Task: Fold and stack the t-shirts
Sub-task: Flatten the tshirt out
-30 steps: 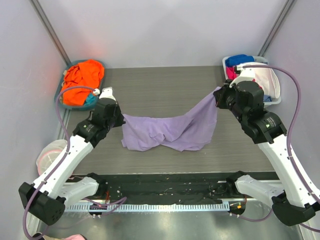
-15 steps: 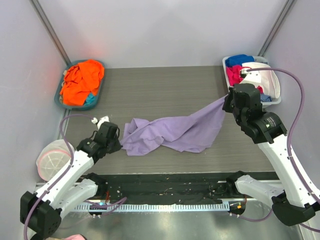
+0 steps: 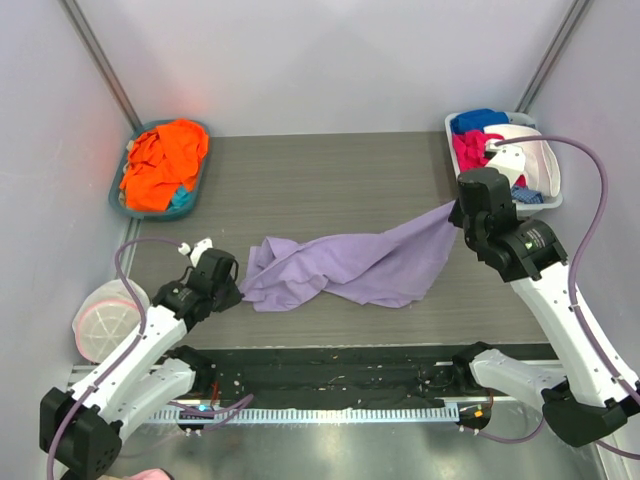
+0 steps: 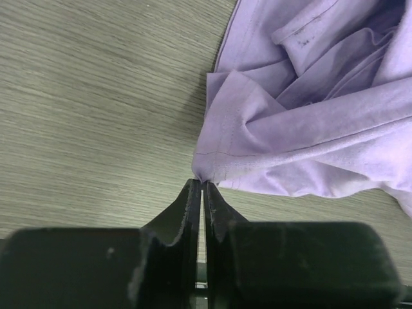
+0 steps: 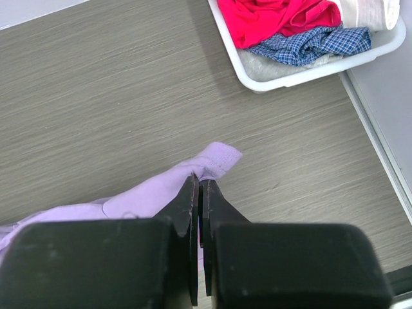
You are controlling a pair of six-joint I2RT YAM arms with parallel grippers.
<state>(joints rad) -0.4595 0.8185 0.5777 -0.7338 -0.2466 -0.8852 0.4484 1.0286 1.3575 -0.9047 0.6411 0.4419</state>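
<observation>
Lavender t-shirt [image 3: 350,265]: crumpled across the table's [image 3: 300,180] middle, right end lifted
Left gripper [image 4: 203,185]: jaws narrow, nipping shirt's left corner, low near table's left edge
Right gripper [image 5: 199,183]: clamped on shirt's right corner, raised

1. A grey wood-grain table [image 3: 330,170] carries everything.
2. A blue-grey oval plastic basket [image 3: 114,195] stands in the table's far left corner.
3. A white rectangular plastic tray [image 5: 309,77] stands in the far right corner. In it lie a crumpled bright red cloth [image 5: 270,16], a blue-and-white checked cloth [image 5: 315,45], a pale grey cloth [image 5: 264,64] under those two, and a white cloth [image 5: 370,9] at the tray's right side.
4. A round white pouch with a pink rim [image 3: 100,320] sits at the table's left edge, toward the near corner.
5. A black strip [image 3: 330,375] runs along the near edge, with a toothed pale metal rail [image 3: 340,412] just in front of it.
</observation>
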